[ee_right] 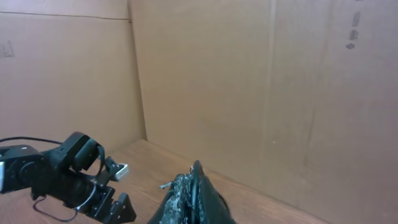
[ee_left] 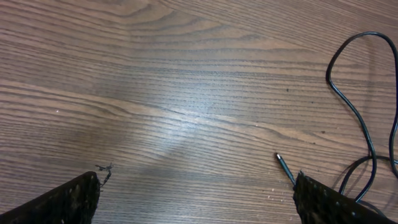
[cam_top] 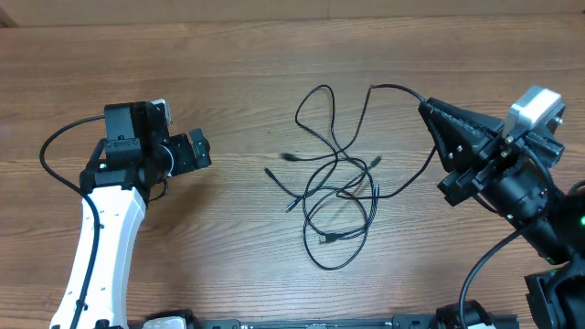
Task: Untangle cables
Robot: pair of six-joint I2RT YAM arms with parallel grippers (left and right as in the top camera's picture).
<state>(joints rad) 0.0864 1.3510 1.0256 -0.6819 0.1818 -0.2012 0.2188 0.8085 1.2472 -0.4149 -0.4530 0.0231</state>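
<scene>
The cables [cam_top: 350, 193] lie in a loose black tangle at the table's middle, with small plug ends [cam_top: 291, 157] on its left side. My left gripper [cam_top: 189, 152] is to the left of the tangle, open with bare table between its fingers [ee_left: 323, 202]. In the left wrist view a plug tip [ee_left: 284, 168] lies just beside the right finger and a cable loop [ee_left: 352, 109] curves beyond it. My right gripper [cam_top: 425, 108] is shut to the right of the tangle. One cable loop [cam_top: 402, 89] runs to its tips. It looks pinched there. The right gripper [ee_right: 194, 169] points toward the left arm.
Cardboard walls [ee_right: 205, 81] stand behind the table's far edge. The left arm [ee_right: 68, 177] with its own thick black wire [cam_top: 55, 146] is at the table's left. The right arm's body [cam_top: 521, 183] fills the right side.
</scene>
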